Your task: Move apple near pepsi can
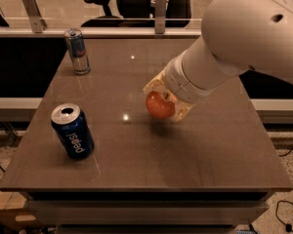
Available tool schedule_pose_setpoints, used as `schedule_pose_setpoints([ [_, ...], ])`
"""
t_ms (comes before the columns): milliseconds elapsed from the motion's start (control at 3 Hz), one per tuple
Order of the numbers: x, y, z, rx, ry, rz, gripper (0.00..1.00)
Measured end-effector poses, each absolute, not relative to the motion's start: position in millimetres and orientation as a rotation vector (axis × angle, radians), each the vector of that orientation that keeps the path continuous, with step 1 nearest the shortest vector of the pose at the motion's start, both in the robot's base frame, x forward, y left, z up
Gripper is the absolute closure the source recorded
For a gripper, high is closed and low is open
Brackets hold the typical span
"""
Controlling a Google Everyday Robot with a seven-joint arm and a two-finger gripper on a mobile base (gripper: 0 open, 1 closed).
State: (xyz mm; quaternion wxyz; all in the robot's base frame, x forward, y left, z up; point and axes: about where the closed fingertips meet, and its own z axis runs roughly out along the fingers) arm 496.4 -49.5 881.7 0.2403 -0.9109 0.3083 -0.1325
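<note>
I see my gripper [166,102] pinching the apple [159,106] over the table [215,150], pepsi can [73,133] standing well apart, slim can [77,51] at far corner.

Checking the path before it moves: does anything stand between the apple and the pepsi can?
Nothing visible does. The gripper holds the apple just above mid-table; the pepsi can stands front left, bare table between them. The slim silver can stands at the far left, off that line.

Over the middle of the satin tabletop [210,150], the smooth pale gripper [166,103] clasps the glossy apple [157,106]; the pepsi can [73,133] looks shiny metal.
</note>
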Motion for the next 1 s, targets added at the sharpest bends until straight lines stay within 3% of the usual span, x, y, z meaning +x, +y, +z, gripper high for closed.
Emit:
schedule_pose_setpoints([
  [1000,473,-12,893,-2.562,0.928,-0.324,1.0],
])
